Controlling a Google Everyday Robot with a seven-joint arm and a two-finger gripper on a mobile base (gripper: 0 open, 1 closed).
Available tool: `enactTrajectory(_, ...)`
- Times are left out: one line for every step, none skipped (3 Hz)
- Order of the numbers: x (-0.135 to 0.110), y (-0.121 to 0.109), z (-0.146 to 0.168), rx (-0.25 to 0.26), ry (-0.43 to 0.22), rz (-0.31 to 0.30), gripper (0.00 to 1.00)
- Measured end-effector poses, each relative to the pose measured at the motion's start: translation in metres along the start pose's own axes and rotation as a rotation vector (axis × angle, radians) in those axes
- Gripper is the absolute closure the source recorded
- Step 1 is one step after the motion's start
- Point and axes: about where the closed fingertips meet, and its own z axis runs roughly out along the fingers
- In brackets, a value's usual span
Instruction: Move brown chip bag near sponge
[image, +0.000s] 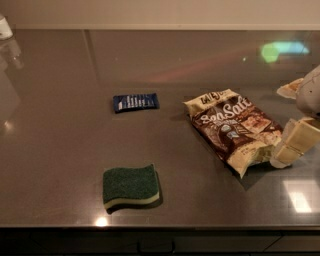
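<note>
The brown chip bag (234, 129) lies flat on the dark countertop, right of centre, with its "Sea Salt" lettering facing up. The sponge (131, 186), green top over pale foam, lies near the front edge, to the left of the bag and well apart from it. My gripper (287, 123) is at the right edge of the view, just beside the bag's right end. It is open and holds nothing. One cream finger (297, 142) is next to the bag's lower right corner and the other (290, 90) is farther back.
A small dark-blue flat packet (135, 102) lies left of the bag, toward the middle of the counter. A pale object (4, 27) stands at the far left back corner. The counter's front edge runs just below the sponge.
</note>
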Motion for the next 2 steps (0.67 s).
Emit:
enactTrajectory(0.0150,0.0024,0.0294,-0.030,-0.040,-0.012,0.00)
enactTrajectory(0.0192,0.0041,0.0374,-0.038,-0.048,-0.018,0.00)
